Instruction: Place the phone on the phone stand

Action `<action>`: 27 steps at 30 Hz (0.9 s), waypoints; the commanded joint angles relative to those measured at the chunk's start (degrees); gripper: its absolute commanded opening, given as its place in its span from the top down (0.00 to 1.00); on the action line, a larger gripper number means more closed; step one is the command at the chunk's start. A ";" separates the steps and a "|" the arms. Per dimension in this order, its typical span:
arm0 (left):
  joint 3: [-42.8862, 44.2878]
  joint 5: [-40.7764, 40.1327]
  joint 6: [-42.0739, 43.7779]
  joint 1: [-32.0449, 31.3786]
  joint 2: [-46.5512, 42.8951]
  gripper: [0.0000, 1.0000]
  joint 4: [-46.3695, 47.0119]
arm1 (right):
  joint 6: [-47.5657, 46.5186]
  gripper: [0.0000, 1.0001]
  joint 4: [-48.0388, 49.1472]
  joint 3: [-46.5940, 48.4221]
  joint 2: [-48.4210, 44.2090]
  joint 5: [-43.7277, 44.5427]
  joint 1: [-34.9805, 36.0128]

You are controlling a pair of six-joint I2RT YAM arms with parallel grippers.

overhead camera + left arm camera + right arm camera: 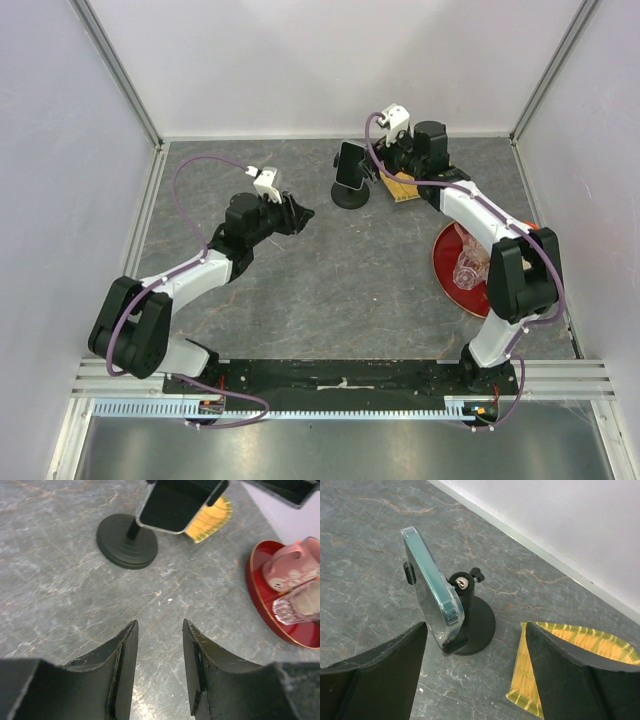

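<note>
The phone [349, 164] is a thin dark slab in a clear case. It rests upright and tilted in the cradle of the black phone stand [350, 196] at the back middle of the table. In the right wrist view the phone [431, 591] sits on the clip, with the stand's post and round base [479, 625] behind it. My right gripper [476, 670] is open and empty, just right of the stand, touching nothing. In the left wrist view the phone [172, 507] and the stand's base [126, 542] lie ahead. My left gripper [159, 667] is open and empty, to the stand's left.
A yellow-green woven piece [402, 187] lies flat right of the stand, under the right gripper [385, 160]. A round red plate [452, 268] at the right holds a pink mug [292, 565] and a clear glass [302, 605]. White walls enclose the table on three sides.
</note>
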 commanded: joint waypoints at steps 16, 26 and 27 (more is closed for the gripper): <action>-5.44 10.79 -5.77 2.60 -15.36 0.54 11.09 | 1.51 0.51 2.62 11.94 9.70 -25.81 -2.80; -5.53 13.25 -7.43 2.60 -16.15 0.54 11.08 | -1.65 1.00 -2.64 12.29 8.47 -30.55 -2.80; -5.70 13.52 -7.70 2.60 -16.07 0.54 11.26 | -2.96 1.00 -3.43 11.85 7.08 -31.69 -2.80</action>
